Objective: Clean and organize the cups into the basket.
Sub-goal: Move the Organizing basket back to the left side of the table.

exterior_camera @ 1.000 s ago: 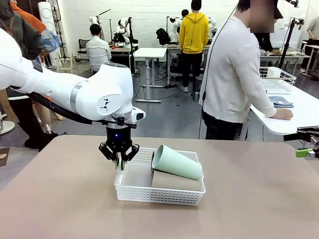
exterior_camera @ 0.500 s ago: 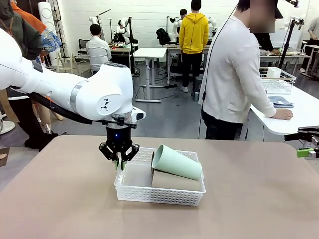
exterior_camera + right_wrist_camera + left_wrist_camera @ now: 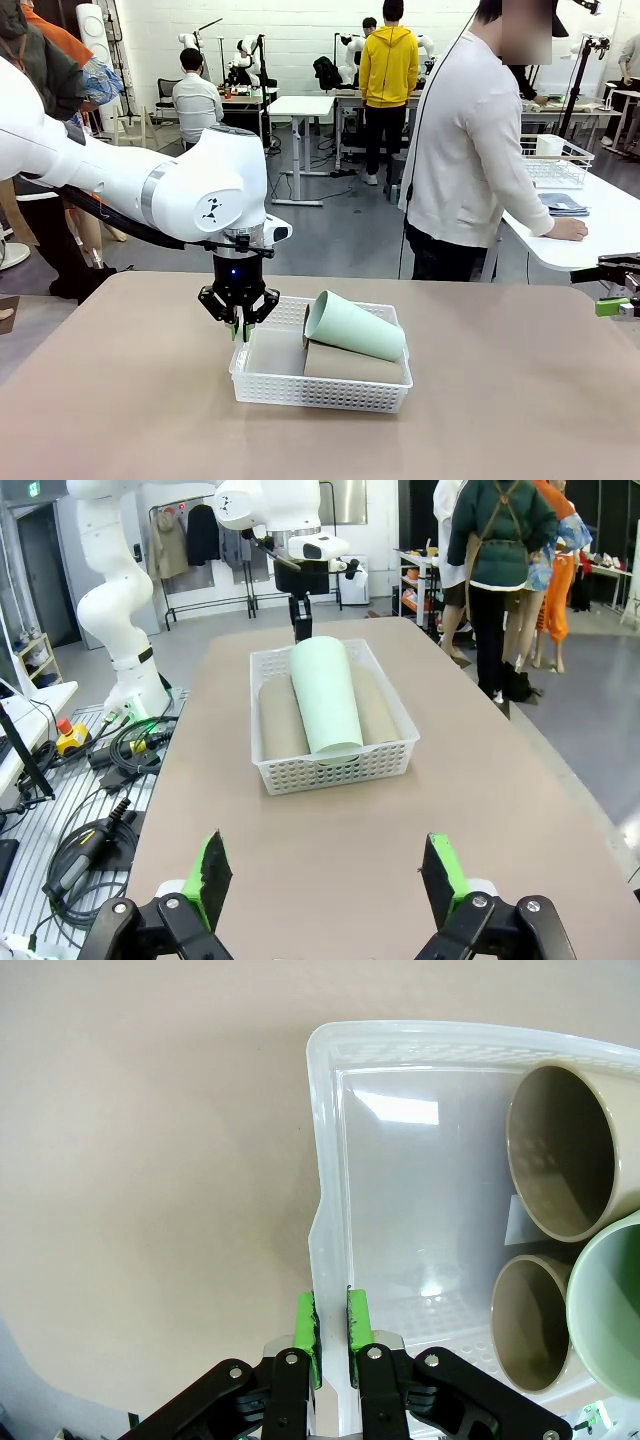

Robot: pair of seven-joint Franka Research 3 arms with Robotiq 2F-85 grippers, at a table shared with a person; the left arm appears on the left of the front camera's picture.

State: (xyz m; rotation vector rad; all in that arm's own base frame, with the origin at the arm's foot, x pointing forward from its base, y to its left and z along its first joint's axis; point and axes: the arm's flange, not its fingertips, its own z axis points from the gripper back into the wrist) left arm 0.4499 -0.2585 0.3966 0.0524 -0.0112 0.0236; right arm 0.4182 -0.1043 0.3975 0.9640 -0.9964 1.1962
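The white lattice basket [image 3: 320,385] sat near the middle of the worktop [image 3: 120,400], and all the cups I could see lay on their sides inside it. Two brown cups [image 3: 283,718] rested side by side on the floor of the basket, and the mint-green cup [image 3: 353,326] lay across the top of them, its open mouth tilted up toward the left arm's end. Stacked that way, they filled only the right part of the basket, with a bare stretch of floor at the other end.

The left tool [image 3: 238,322] stood at that bare end, pointing straight down. From its own wrist view, its green pads [image 3: 307,1325] were pinched close together on the basket's end wall, one pad outside the rim and one inside. I took that as a hold on the basket itself rather than on any cup, probably to shift or steady it, since no cup lay near the pads.

The right tool [image 3: 326,870] hung well back from the basket, near the worktop's right edge, its jaws spread wide and holding nothing. With no cups left loose on the worktop, the sorting looked close to finished.
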